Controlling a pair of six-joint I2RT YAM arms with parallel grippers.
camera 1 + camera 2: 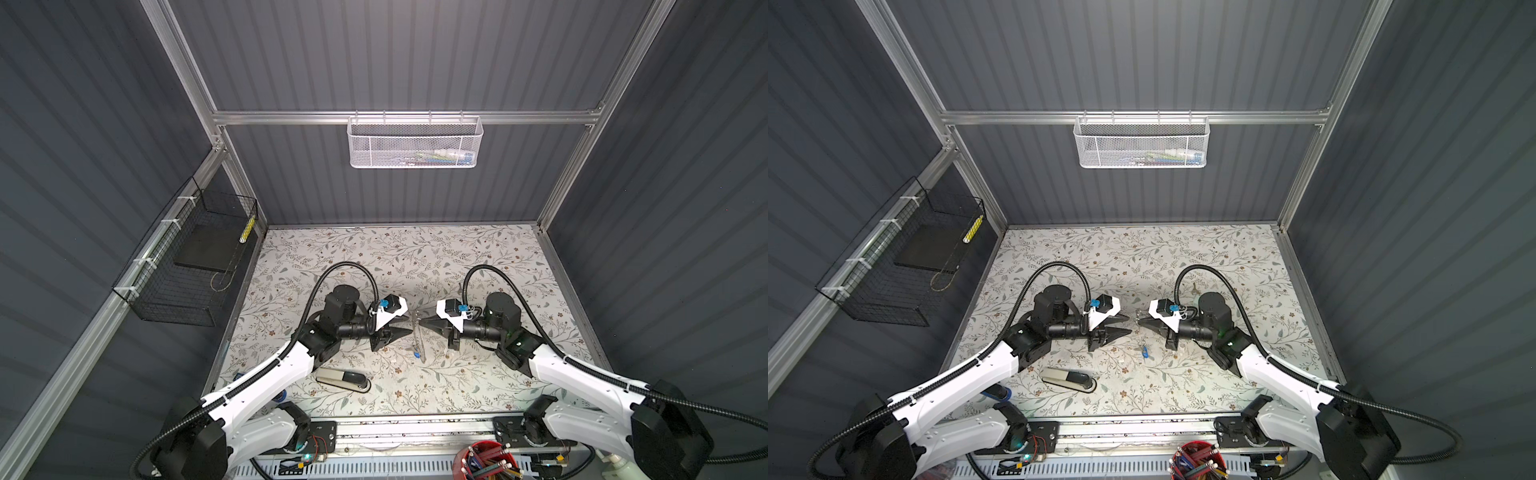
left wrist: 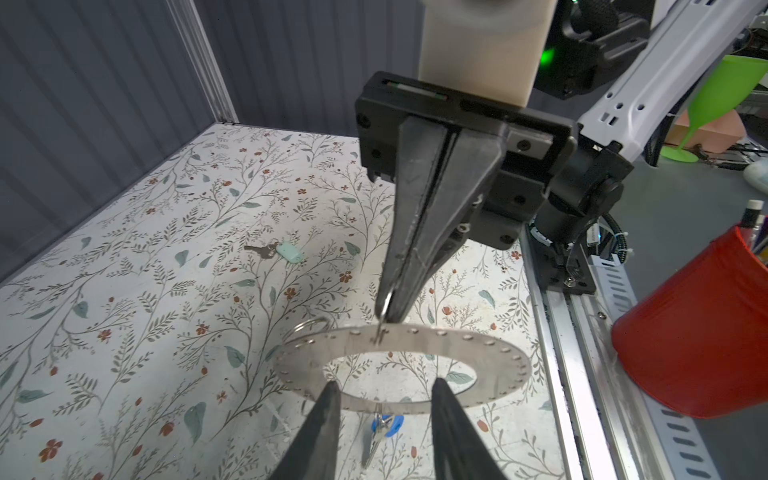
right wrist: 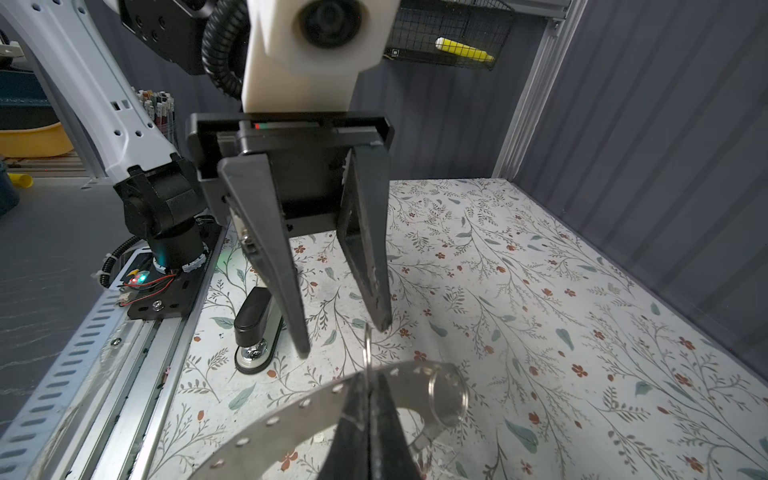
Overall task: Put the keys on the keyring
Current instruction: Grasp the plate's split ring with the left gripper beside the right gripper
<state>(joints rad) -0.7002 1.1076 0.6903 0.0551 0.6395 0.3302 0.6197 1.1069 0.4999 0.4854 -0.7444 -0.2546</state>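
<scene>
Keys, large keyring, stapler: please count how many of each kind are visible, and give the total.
Small metal keys with oblong plastic tags: 2 (bright blue tag, pale mint-green tag)
Large flat grey metal keyring: 1
Grey-and-black stapler: 1
Total: 4

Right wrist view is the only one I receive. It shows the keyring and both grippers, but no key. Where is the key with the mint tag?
Observer: The mint-tagged key lies on the table, apart from the keyring.
Operator: And the blue one?
Observer: The blue-tagged key hangs below the keyring's band.
Operator: How does the keyring stand between the arms?
Observer: In both top views it shows edge-on, a thin line hanging from the small split ring in the right gripper.
</scene>
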